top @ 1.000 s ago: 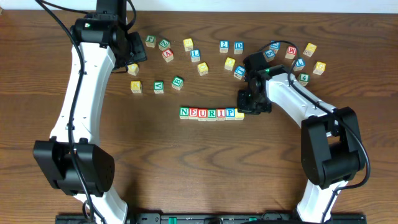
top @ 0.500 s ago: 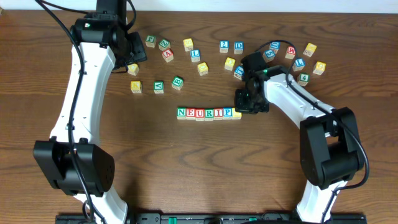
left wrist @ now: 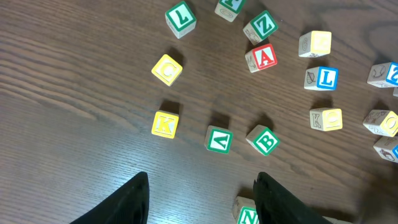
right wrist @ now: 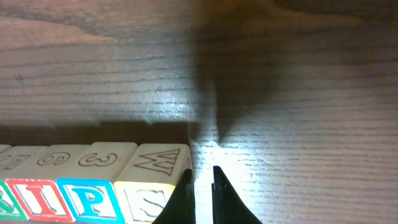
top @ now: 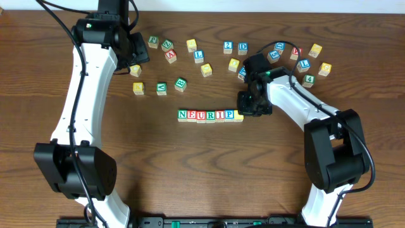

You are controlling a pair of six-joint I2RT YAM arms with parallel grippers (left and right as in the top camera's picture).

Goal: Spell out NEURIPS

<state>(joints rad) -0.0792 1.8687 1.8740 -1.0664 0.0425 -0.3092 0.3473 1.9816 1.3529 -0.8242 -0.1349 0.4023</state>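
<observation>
Right claw (right wrist: 202,186) nudging the completed NEURIPS row (top: 210,115) leftward along the worktop (top: 190,171).

The seven cubes are sitting side by side near the middle of the worktop, reading N-E-U-R-I-P-S. Over the past second the whole line has been sliding a little to the left, with the right claw following at its S cube (right wrist: 146,199) end. That claw is pinched almost closed, gripping nothing, and its fingertips are standing just beside the S cube's right face. The wrist view does not show whether they are touching it. The left claw (left wrist: 202,186) is hanging partly spread and empty over the spare cubes, near the K cube (left wrist: 165,124) and B cube (left wrist: 265,140). With every letter placed and the row staying straight, the spelling is looking finished; this seems to be only tidying.
</observation>
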